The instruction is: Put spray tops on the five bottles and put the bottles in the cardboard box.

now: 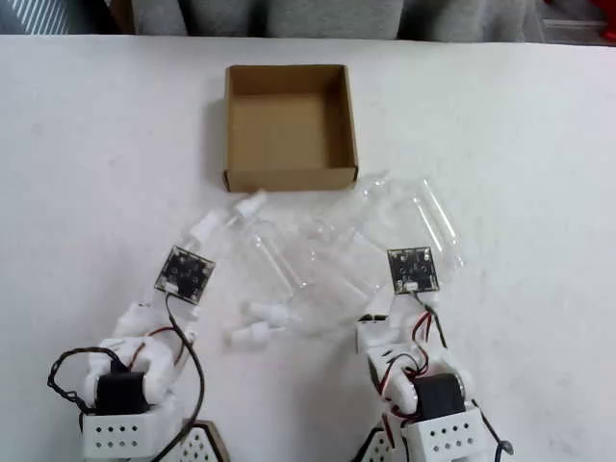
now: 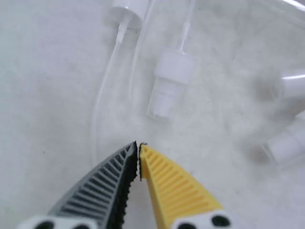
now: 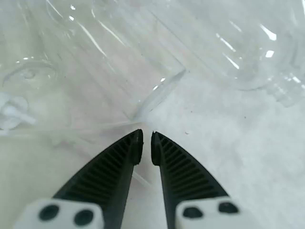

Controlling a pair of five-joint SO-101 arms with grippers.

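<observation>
Several clear bottles (image 1: 279, 258) lie loose on the white table in front of the cardboard box (image 1: 289, 125), which stands open with bare floor showing. White spray tops (image 1: 268, 312) lie among them, one (image 2: 169, 83) with its thin tube just ahead of my left gripper (image 2: 139, 146). That gripper, one finger grey and one yellow, is shut on nothing, its tips over bare table. My right gripper (image 3: 144, 139), with black fingers, is shut and holds nothing, right at the base of a lying bottle (image 3: 119, 62). A second bottle (image 3: 238, 43) lies beyond it.
Both arms sit at the table's near edge, the left wrist (image 1: 185, 272) and right wrist (image 1: 412, 269) on either side of the bottle pile. More spray tops (image 1: 252, 204) lie near the box's front left corner. Bare table (image 1: 87, 173) spreads to both sides.
</observation>
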